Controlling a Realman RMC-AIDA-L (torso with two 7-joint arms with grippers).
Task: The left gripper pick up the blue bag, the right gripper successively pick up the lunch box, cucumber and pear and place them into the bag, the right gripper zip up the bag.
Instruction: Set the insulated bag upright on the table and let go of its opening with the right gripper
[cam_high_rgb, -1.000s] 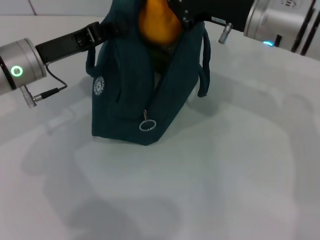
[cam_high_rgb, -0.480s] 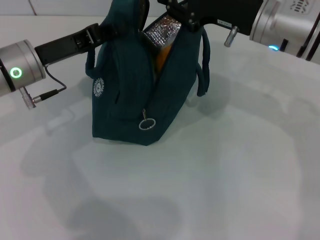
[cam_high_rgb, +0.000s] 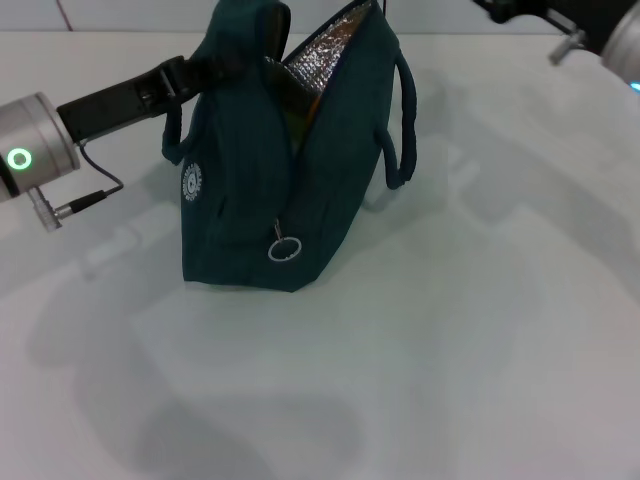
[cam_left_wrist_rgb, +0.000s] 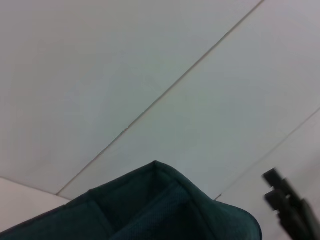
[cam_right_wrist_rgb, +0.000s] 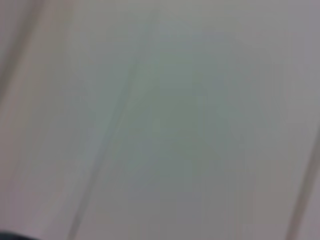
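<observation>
The blue bag stands on the white table, its top open and its silver lining showing. A sliver of the orange pear shows inside the opening. Something green shows beside it. My left gripper is shut on the bag's top left edge and holds it up; that dark fabric edge fills the lower part of the left wrist view. The zipper's ring pull hangs at the bag's near end. My right gripper is high at the back right, mostly out of frame.
The bag's carrying handle hangs down its right side. The white table extends in front and to the right. The right wrist view shows only a blurred pale wall.
The right gripper lowered the pear into the bag, let it go and withdrew to the right. The bag shifted slightly left.
</observation>
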